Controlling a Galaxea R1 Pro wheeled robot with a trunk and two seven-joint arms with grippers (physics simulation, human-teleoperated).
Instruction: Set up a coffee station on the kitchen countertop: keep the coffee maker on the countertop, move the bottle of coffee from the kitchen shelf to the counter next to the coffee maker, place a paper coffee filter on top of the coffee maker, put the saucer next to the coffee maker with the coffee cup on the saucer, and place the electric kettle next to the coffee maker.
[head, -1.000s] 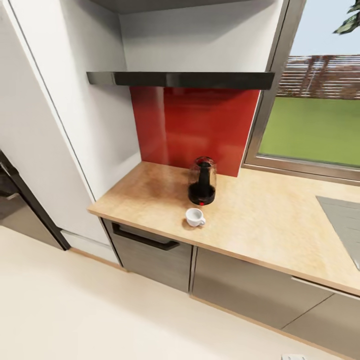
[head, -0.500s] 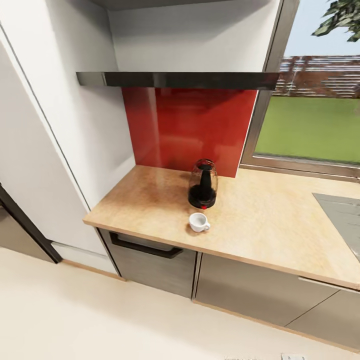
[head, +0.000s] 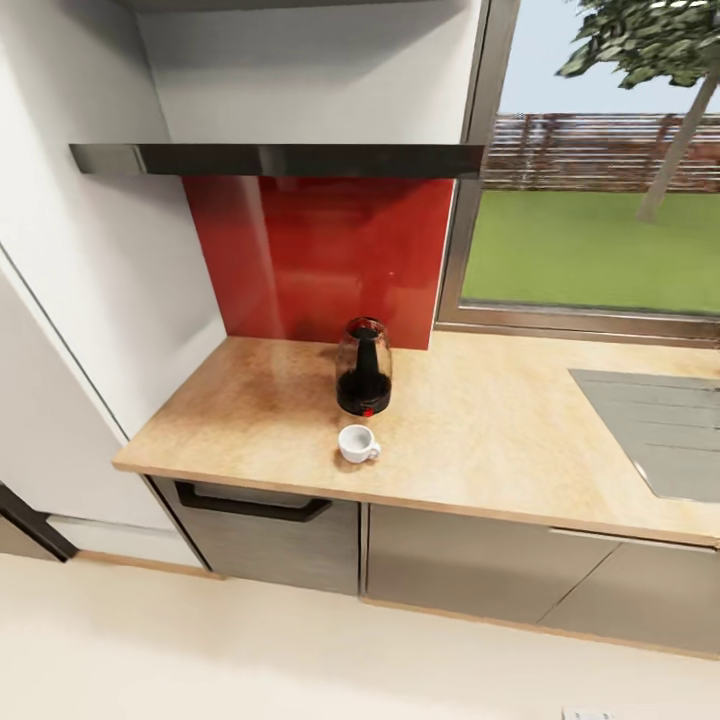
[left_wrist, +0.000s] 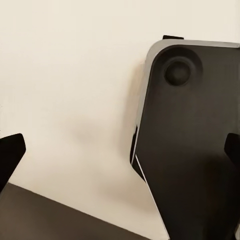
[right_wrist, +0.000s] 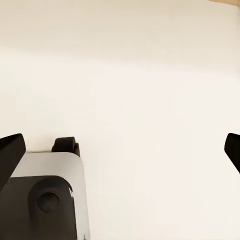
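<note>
1. The left gripper (left_wrist: 120, 150) hangs over pale floor and the robot's dark base (left_wrist: 195, 150); its fingertips (left_wrist: 10, 155) sit at opposite edges of the wrist view, wide apart, holding nothing.
2. The right gripper (right_wrist: 120, 150) is likewise spread and empty, pointing down at the floor beside the base.
3. The head view alone shows the task things: the kettle (head: 363, 368) stands upright on the countertop (head: 500, 430) before the red backsplash, and the cup (head: 356, 443) sits just in front of it, handle towards the sink (head: 650, 430).
4. Both lie ahead and above the lowered grippers, about at the centre, so neither arm is clearly nearer.
</note>
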